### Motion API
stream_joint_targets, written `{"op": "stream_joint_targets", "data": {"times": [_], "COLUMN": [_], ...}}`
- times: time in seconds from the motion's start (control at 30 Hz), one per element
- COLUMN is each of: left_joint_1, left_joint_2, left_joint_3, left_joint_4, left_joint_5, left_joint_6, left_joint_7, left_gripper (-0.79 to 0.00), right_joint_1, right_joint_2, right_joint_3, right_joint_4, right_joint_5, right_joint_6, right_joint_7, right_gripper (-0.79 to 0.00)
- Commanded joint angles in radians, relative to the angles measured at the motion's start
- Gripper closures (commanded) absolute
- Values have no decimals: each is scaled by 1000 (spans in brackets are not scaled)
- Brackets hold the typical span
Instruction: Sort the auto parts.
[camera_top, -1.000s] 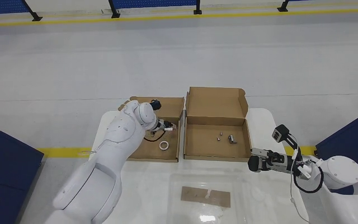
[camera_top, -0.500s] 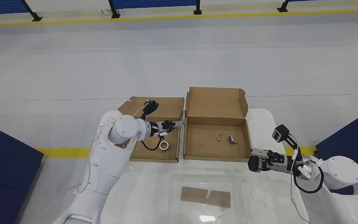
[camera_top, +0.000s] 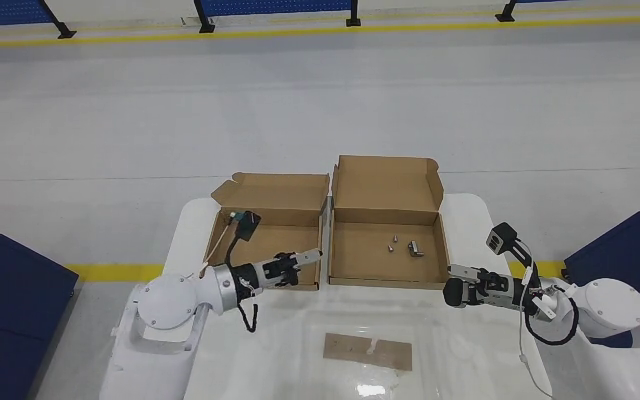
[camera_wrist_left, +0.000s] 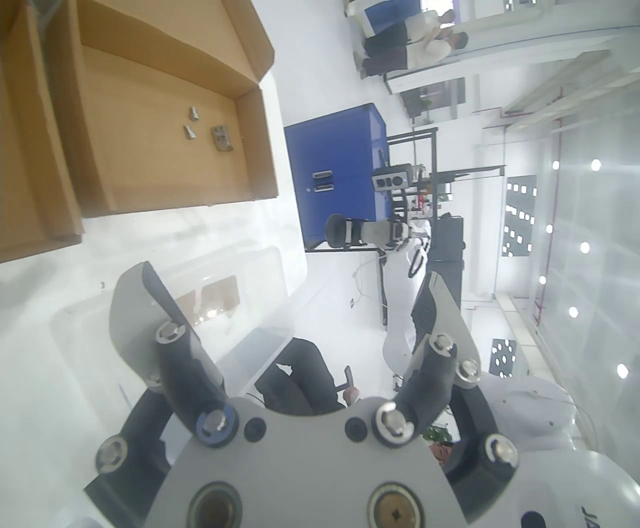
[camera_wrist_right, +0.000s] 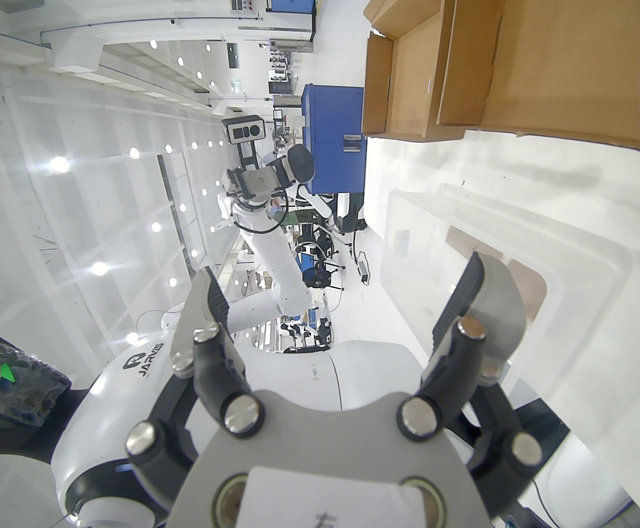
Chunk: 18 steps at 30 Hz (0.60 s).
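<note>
The cardboard box (camera_top: 385, 190) is brown, the parts (camera_top: 415, 249) grey, the table (camera_top: 465, 220) white, the cabinet (camera_wrist_left: 335, 165) blue.

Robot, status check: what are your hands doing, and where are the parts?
Left gripper open, empty. Right gripper open, empty. Three small parts lying in right box. Nothing blocking either gripper.

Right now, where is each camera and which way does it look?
Top view: overhead, looking down on left box, right box, left arm, right arm.
Left wrist view: on the left arm, facing right box past its open fingers.
Right wrist view: on the right arm, facing clear bin past its open fingers.
Shared: both wrist views show the clear bin.
</note>
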Motion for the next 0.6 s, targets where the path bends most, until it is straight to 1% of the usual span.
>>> {"op": "stream_joint_targets", "data": {"times": [0.0,0.13,0.27,0.57], "left_joint_1": [22,65,93,96], "left_joint_2": [4,13,21,22], "left_joint_3": [-11,-35,-64,-69], "left_joint_4": [-14,-44,-77,-82], "left_joint_5": [-26,-71,-113,-117], "left_joint_6": [-13,-34,-58,-62], "left_joint_7": [-6,-6,-13,-6], "left_gripper": [-785,-785,-785,-785], "right_joint_1": [0,0,0,0], "right_joint_2": [0,0,0,0], "right_joint_3": [0,0,0,0], "right_joint_4": [0,0,0,0], "right_joint_5": [0,0,0,0], "right_joint_6": [0,0,0,0], "right_joint_7": [0,0,0,0], "right_gripper": [-785,-785,-785,-784]}}
